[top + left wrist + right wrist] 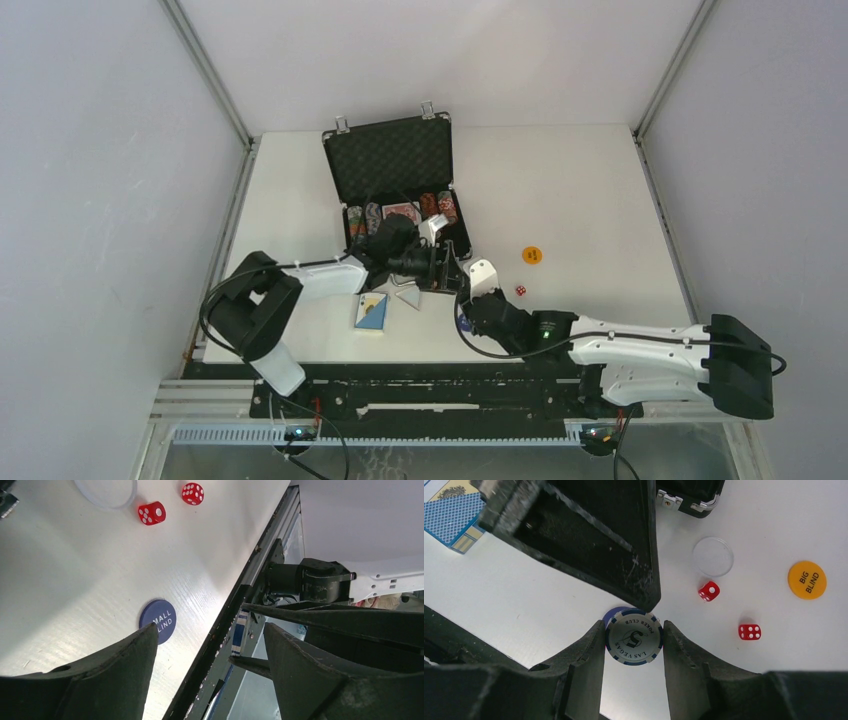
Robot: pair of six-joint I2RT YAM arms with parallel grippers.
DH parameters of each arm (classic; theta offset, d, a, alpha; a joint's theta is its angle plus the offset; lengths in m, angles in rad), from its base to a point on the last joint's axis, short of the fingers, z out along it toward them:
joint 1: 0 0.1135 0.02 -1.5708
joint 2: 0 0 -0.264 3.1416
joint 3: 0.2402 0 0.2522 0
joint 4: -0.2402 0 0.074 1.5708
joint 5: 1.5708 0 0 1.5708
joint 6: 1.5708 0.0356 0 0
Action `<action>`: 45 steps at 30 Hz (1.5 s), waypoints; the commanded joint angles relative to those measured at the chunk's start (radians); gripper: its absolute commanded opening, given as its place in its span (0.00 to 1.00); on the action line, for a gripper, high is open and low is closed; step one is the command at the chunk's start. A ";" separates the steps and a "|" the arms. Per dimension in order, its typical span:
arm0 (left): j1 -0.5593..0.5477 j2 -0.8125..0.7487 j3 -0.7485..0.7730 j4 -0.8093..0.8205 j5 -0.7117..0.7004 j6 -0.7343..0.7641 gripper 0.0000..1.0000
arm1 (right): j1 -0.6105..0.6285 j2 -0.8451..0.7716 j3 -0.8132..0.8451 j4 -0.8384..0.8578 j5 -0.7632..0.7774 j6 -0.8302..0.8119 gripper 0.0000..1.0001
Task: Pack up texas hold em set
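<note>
Right hand [634, 626] pinched a grey, blue-striped poker chip [634, 639] by its edges above the white surface [524, 605], partly hiding a blue Small Blind disc [159, 621]. Left hand [209, 630] was spread, close beside it. Red dice [709, 591], a clear disc [713, 556] and an orange Big Blind disc [807, 579] lay to the right. Black briefcase [390, 160] stood open further back, chips in its tray; blue card deck [371, 311] lay in front of it
</note>
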 commanded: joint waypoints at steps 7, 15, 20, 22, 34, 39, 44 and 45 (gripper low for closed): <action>-0.023 0.037 0.007 0.109 0.089 -0.051 0.72 | 0.007 0.017 0.063 0.048 0.025 -0.043 0.44; -0.029 0.057 -0.001 0.170 0.136 -0.083 0.58 | -0.001 0.018 0.064 0.058 0.023 -0.050 0.44; -0.033 0.071 -0.005 0.182 0.146 -0.085 0.53 | -0.006 0.018 0.073 0.049 0.023 -0.048 0.44; -0.036 0.076 -0.004 0.189 0.150 -0.086 0.51 | -0.007 0.016 0.076 0.047 0.022 -0.051 0.44; -0.053 0.083 0.005 0.193 0.169 -0.069 0.07 | -0.015 0.031 0.086 0.051 0.018 -0.054 0.44; -0.052 0.080 0.008 0.193 0.178 -0.042 0.00 | -0.020 0.035 0.090 0.050 0.015 -0.054 0.45; -0.052 0.069 0.006 0.194 0.180 -0.009 0.00 | -0.023 0.004 0.091 0.037 0.010 -0.053 0.52; -0.052 0.062 0.003 0.195 0.179 0.003 0.00 | -0.024 -0.014 0.091 0.031 0.005 -0.052 0.56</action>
